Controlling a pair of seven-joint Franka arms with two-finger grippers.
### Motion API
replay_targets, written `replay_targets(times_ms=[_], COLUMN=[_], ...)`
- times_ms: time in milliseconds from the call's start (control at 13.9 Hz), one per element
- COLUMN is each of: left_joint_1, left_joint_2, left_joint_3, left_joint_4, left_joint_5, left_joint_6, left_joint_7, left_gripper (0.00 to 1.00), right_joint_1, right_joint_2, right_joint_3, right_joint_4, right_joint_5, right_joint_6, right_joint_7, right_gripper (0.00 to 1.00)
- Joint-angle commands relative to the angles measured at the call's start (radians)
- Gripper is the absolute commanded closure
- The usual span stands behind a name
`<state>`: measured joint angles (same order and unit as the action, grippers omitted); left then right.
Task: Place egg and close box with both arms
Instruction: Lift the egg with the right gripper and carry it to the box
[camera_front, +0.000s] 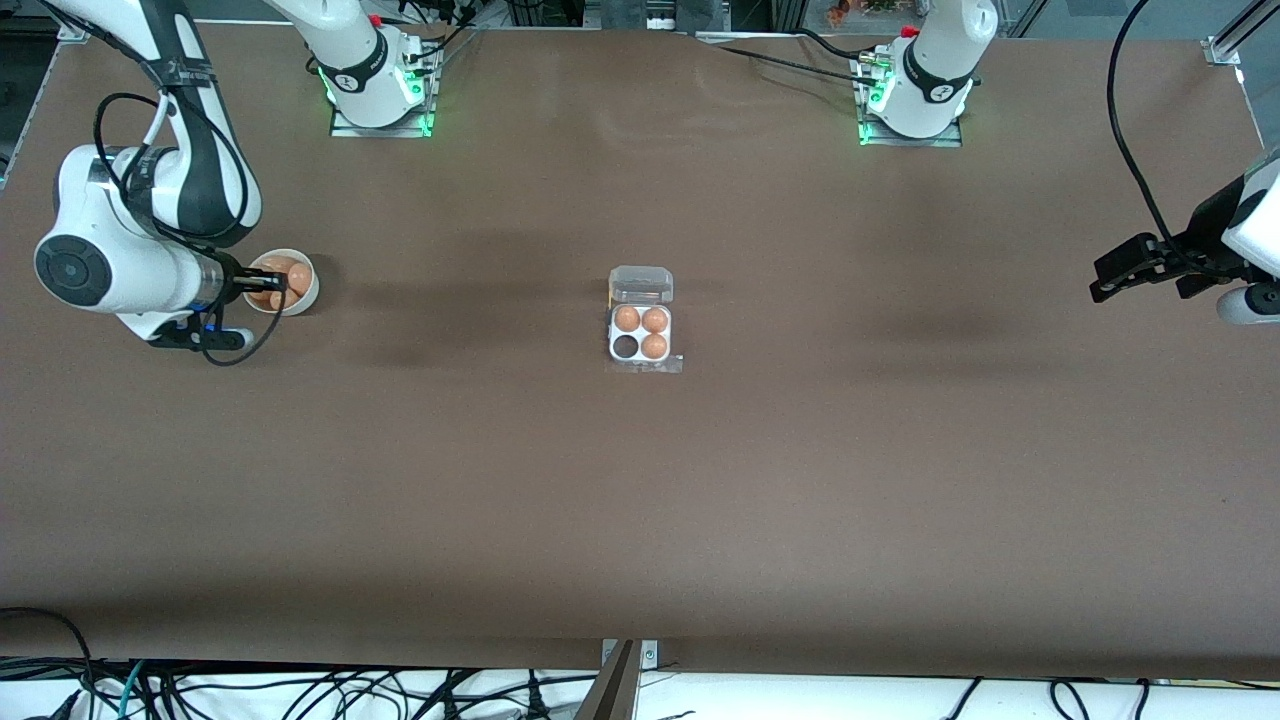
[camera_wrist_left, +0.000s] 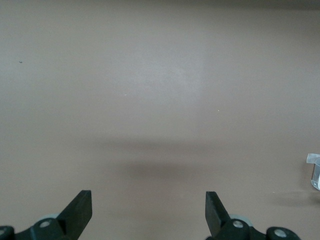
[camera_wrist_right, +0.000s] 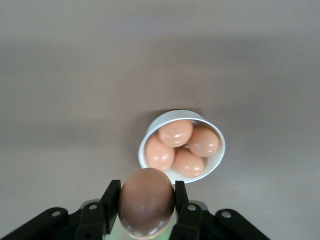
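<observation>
The box (camera_front: 640, 345) sits mid-table, its white tray holding three brown eggs and one empty cell, its clear lid (camera_front: 641, 285) folded open toward the arms' bases. My right gripper (camera_front: 268, 284) is over a white bowl of eggs (camera_front: 308, 296) at the right arm's end. In the right wrist view it (camera_wrist_right: 146, 196) is shut on a brown egg (camera_wrist_right: 146, 212), above the bowl (camera_wrist_right: 180, 113). My left gripper (camera_front: 1100, 282) waits open and empty in the air at the left arm's end; its view (camera_wrist_left: 149, 205) shows bare table and a corner of the box (camera_wrist_left: 314, 170).
The bowl holds several more brown eggs (camera_wrist_right: 176, 133). The brown table (camera_front: 640, 500) stretches wide around the box. Cables lie along the table's edge nearest the front camera.
</observation>
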<state>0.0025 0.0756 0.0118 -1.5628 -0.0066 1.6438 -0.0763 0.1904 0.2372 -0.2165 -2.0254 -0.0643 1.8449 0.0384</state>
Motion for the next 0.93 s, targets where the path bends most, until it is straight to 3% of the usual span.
replay_targets(times_ms=[0, 287, 574, 860], left_joint_1=[0.007, 0.007, 0.007, 0.007], left_joint_2=[0.015, 0.015, 0.015, 0.015], left_joint_3=[-0.003, -0.003, -0.003, -0.003], left_joint_4=[0.036, 0.036, 0.036, 0.036], left_joint_5=[-0.01, -0.009, -0.009, -0.009], left_joint_6=[-0.025, -0.025, -0.025, -0.025], left_joint_7=[0.012, 0.013, 0.013, 0.015], left_gripper=[0.0, 0.0, 0.0, 0.0], right_joint_1=[0.084, 0.194, 0.29, 0.356], right_joint_2=[0.102, 0.243, 0.359, 0.454], right_joint_3=[0.011, 0.017, 0.019, 0.019], right_joint_4=[0.19, 0.422, 0.557, 0.686], right_joint_5=[0.062, 0.229, 0.484, 0.639], right_joint_6=[-0.152, -0.302, -0.296, -0.271], right_joint_7=[0.102, 0.231, 0.441, 0.619], right_gripper=[0.66, 0.66, 0.66, 0.66])
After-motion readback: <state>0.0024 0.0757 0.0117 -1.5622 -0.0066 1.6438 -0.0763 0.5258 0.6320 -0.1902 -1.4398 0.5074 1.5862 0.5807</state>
